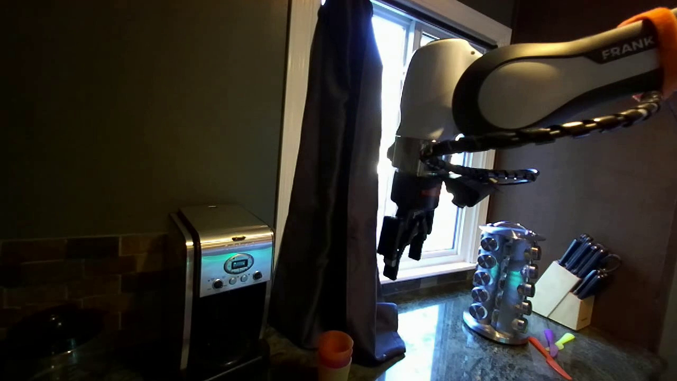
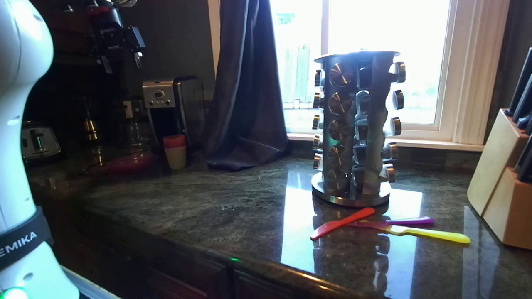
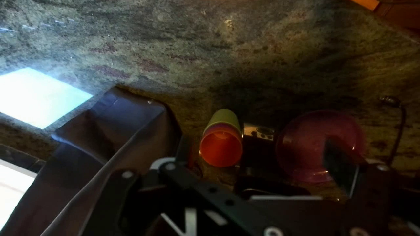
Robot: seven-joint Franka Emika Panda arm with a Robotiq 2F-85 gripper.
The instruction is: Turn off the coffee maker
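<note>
1. White casing of the robot arm [image 2: 20, 104] fills the left edge in an exterior view, close to that camera, with a dark band [image 2: 20, 241] lettered "EMIKA" low on it.
2. Beyond it spreads the table [image 2: 199, 211], its top dark, speckled and glossy. On it a red knife [image 2: 341, 224], a purple knife [image 2: 413, 221] and a yellow knife [image 2: 436, 235] lie close together, the purple and yellow ones overlapping.
3. To the right of these stands a slanted, pale knife block [image 2: 490, 174], loaded with dark handles [image 1: 592, 259]. Just behind the three knives rises a round jar rack [image 2: 348, 124], upright.
4. Farther along, the gripper [image 2: 123, 63] hangs in the air, pointing down. Its fingers [image 3: 339, 167] stand wide apart, as the wrist view shows clearly.
5. Past the fingers in the wrist view come a stack of cups [image 3: 221, 144], orange on top and yellow-green below, and a pinkish-red dish [image 3: 306, 141].
6. Just behind the cups the coffee maker [image 1: 225, 291] stands upright on the table, beside the curtain [image 1: 338, 174] and well apart from the gripper. Its steel front carries a display [image 1: 239, 263] and a row of round controls [image 1: 244, 278]; a green-blue glow lies across the panel.
7. Dark and long, the curtain trails its hem on the table; the bright window [image 2: 374, 25] is at the back.
</note>
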